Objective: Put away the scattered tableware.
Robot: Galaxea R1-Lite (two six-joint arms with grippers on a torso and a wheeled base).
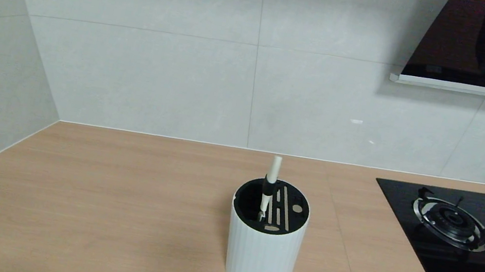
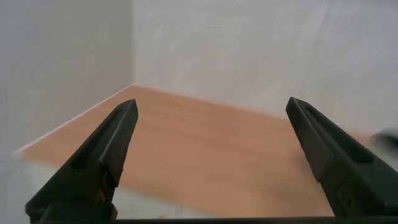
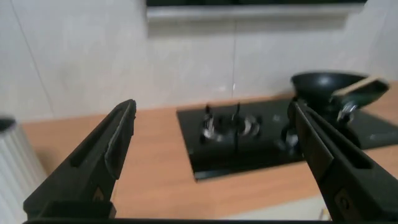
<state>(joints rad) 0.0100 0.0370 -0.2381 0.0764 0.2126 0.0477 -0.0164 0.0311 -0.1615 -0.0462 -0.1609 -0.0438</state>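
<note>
While the white-handled utensil [image 1: 269,187] is standing upright in the slotted white holder [image 1: 261,262] on the wooden counter [image 1: 112,208], the left gripper [image 2: 211,102] and right gripper [image 3: 212,102] are hanging above the counter, fingers spread and carrying nothing. This step is seemingly ending; next, they are probably needing to locate any remaining tableware.

Left gripper [image 2: 211,102]: two matte black fingers [image 2: 102,162], long flat wedges narrowing to blunt tips, a small round recess near one finger's base. Right gripper [image 3: 214,104] matches in shape and colour
</note>
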